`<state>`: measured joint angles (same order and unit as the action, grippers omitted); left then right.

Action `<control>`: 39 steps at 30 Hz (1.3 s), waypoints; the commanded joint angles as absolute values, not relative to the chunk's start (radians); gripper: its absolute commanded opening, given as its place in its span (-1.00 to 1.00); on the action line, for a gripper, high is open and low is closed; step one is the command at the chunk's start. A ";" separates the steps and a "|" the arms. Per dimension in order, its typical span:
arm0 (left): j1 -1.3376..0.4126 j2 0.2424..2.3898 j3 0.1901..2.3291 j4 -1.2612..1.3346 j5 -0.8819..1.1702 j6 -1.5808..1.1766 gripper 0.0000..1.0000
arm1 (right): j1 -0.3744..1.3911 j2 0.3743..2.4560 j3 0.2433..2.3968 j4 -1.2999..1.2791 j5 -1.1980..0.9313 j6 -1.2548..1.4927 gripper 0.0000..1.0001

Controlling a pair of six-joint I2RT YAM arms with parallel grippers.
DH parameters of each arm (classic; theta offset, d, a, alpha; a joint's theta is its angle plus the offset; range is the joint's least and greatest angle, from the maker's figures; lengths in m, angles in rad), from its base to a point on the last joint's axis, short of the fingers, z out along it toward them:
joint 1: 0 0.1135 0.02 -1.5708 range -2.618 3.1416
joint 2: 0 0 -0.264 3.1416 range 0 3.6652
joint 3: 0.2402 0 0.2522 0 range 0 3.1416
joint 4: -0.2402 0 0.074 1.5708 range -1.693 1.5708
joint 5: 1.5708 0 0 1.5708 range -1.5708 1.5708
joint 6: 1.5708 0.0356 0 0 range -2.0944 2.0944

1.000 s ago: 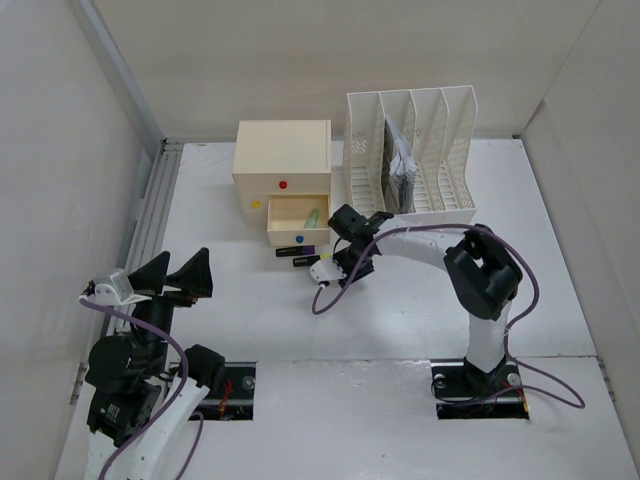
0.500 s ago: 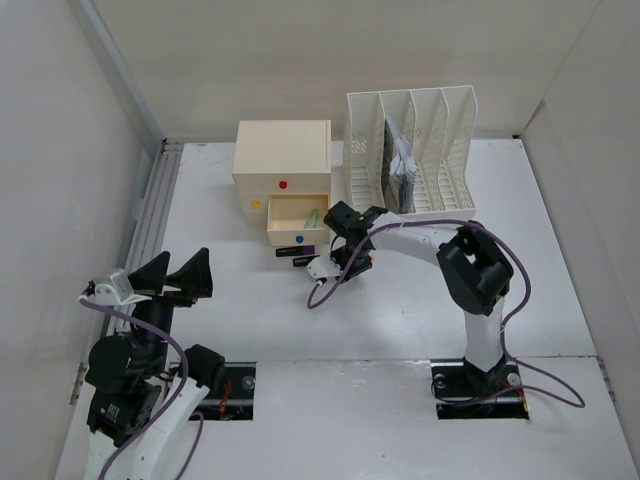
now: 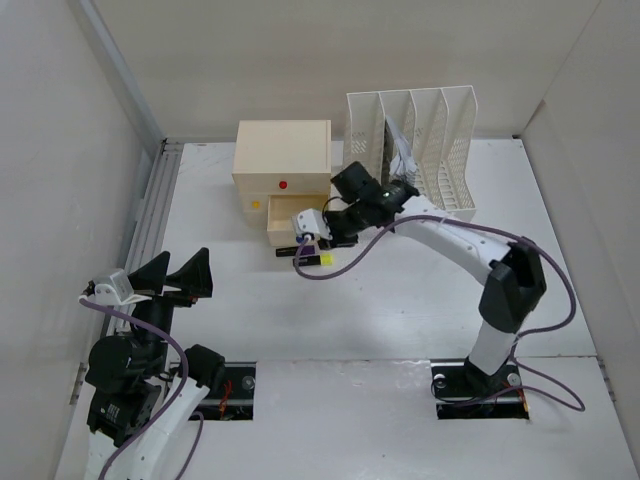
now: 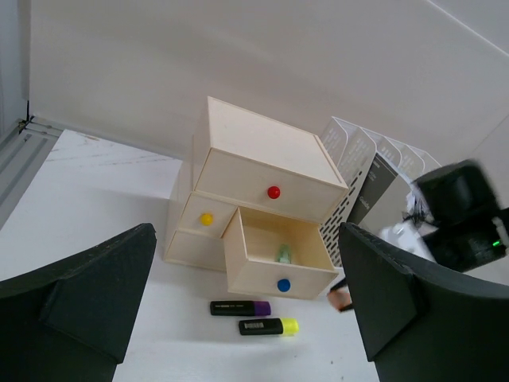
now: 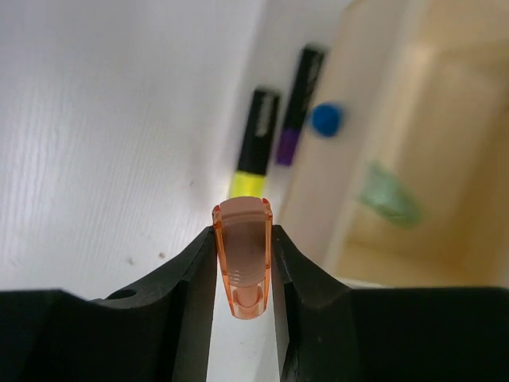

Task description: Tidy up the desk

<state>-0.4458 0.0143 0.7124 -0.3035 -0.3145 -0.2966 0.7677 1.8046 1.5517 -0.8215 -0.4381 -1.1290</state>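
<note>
My right gripper (image 5: 242, 239) is shut on an orange highlighter (image 5: 242, 256), whose cap end sticks out between the fingers. It hovers at the front right corner of the open drawer (image 3: 292, 213), as the top view shows for the right gripper (image 3: 322, 229). A green highlighter (image 5: 389, 194) lies inside the drawer. On the desk (image 3: 400, 300) in front of the drawer lie a purple highlighter (image 4: 240, 308) and a yellow highlighter (image 4: 268, 326). My left gripper (image 3: 180, 272) stands open and empty at the near left.
The cream drawer box (image 3: 282, 160) stands at the back, with red, yellow and blue knobs. A white slotted file rack (image 3: 425, 140) holding papers stands to its right. Pale walls close in the desk on three sides.
The right arm has swung back and to the left, from in front of the highlighters up to the open drawer's front right corner. The left arm has not moved.
</note>
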 commanded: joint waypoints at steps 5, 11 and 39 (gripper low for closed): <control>-0.451 0.000 0.713 -0.255 -0.307 -0.284 0.98 | 0.778 1.683 1.698 -0.653 -0.687 -0.809 -0.88; -0.451 0.009 0.713 -0.255 -0.307 -0.284 0.98 | 0.778 1.692 1.661 -0.399 -0.552 -0.655 -0.88; -0.451 0.028 0.713 -0.264 -0.307 -0.284 0.92 | 0.747 1.870 1.778 -0.470 -0.700 -0.656 -1.00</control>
<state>-0.4458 0.0166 0.7124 -0.3038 -0.3145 -0.2962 0.7589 1.8675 1.7283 -0.3981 -0.5182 -0.6479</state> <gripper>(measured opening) 0.963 0.010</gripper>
